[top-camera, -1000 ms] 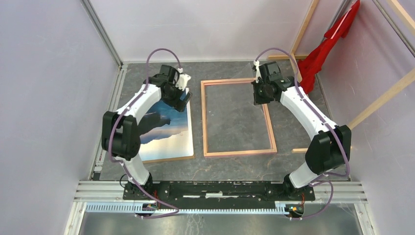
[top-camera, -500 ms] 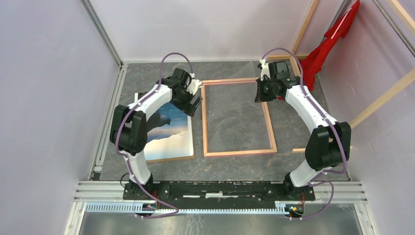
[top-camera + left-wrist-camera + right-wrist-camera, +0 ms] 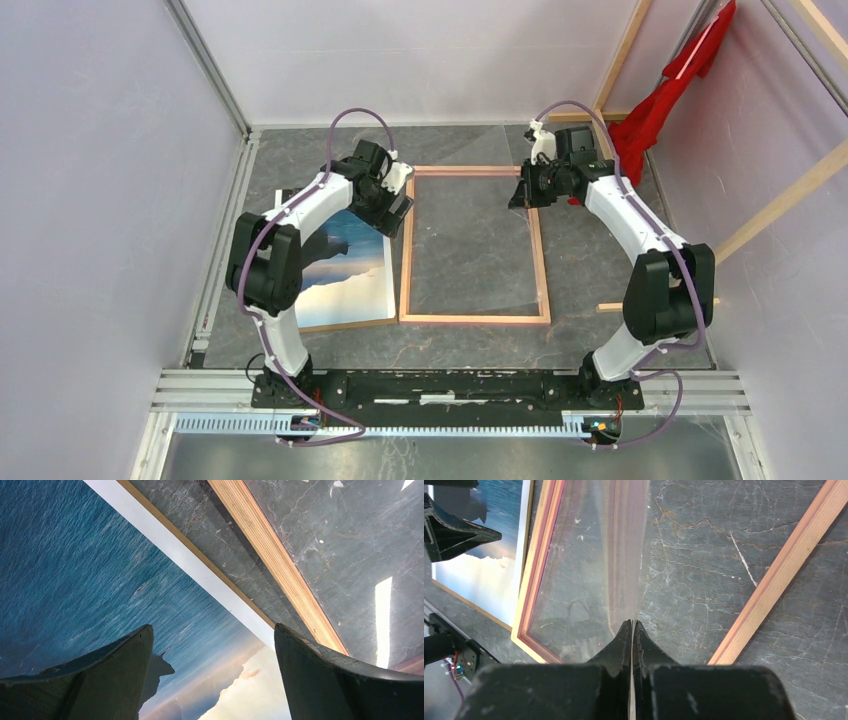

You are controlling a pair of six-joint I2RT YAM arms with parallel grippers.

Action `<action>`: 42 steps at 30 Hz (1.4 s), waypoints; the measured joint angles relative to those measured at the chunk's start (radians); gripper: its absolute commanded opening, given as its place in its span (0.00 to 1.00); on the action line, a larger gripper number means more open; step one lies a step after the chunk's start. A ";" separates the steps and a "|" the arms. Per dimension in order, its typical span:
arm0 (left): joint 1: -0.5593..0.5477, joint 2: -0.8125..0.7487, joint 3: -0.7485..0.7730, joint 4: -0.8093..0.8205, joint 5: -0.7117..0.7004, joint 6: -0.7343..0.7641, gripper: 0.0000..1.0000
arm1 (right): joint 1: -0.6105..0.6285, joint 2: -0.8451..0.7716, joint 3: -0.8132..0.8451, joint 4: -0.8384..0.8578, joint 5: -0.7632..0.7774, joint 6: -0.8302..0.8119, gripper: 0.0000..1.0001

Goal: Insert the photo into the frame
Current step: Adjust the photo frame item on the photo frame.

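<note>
The right claw is pinching shut on the edge of a clear pane, above the inside of the frame near its far right corner. The pane is running away from the fingertips as a thin hazy wedge with a pinkish tint. Behind the claw, the right arm is arching up from its base, elbow out past the frame's right rail, forearm reaching in towards the far rail.

The left claw is standing wide open with nothing between its fingers, hovering over the photo's edge, just left of the frame's left rail. Its arm is bending high at the elbow to the left of the frame and angling the wrist down.

The frame is lying on the grey table, tan wood uppermost, with a pink line along its inner edge. The photo is lying picture side up just beside the frame's left rail.

The left arm is covering the photo's far part. The pane's outline is hard to trace from above. A red cloth is hanging beyond the frame's far right corner.
</note>
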 measured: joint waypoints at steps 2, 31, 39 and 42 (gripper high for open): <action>0.000 0.000 -0.002 0.002 -0.001 -0.001 0.95 | -0.009 0.000 -0.013 0.014 -0.023 0.007 0.00; 0.000 -0.008 -0.177 0.088 -0.020 -0.001 0.91 | -0.095 0.012 -0.286 0.337 -0.259 0.391 0.05; 0.000 -0.010 -0.191 0.106 -0.015 -0.001 0.90 | -0.092 -0.067 -0.314 0.426 -0.319 0.518 0.00; 0.000 -0.012 -0.191 0.108 -0.014 -0.001 0.90 | -0.090 -0.085 -0.319 0.446 -0.330 0.543 0.00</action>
